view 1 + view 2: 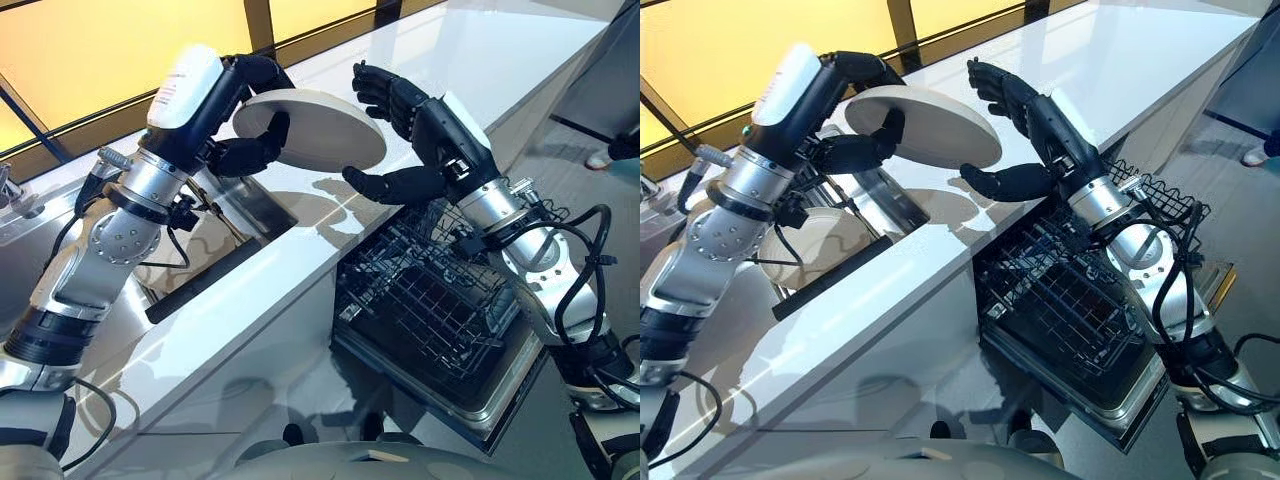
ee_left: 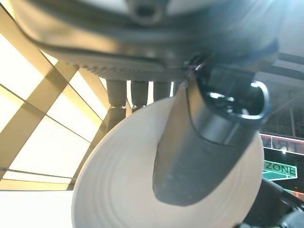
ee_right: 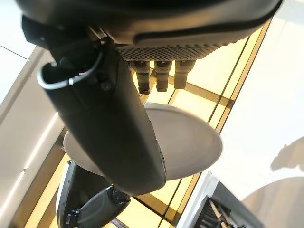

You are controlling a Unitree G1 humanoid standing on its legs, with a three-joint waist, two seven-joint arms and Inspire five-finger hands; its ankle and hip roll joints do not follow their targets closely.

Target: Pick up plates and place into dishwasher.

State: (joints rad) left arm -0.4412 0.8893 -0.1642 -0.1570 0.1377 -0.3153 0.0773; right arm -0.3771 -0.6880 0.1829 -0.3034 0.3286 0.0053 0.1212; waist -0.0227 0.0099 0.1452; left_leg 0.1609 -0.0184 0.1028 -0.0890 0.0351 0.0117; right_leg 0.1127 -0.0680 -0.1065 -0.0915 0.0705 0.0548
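Observation:
A white round plate hangs tilted in the air above the white counter, just right of the sink. My left hand is shut on its left rim, thumb under and fingers over; the left wrist view shows the thumb pressed on the plate. My right hand is open at the plate's right edge, fingers spread above the rim and thumb below it, a small gap to the plate. The dishwasher's wire rack stands pulled out below the counter on the right.
The steel sink is sunk into the counter under my left arm, and another pale plate lies in it. A person's shoe stands on the floor at the far right. A lit yellow wall runs behind the counter.

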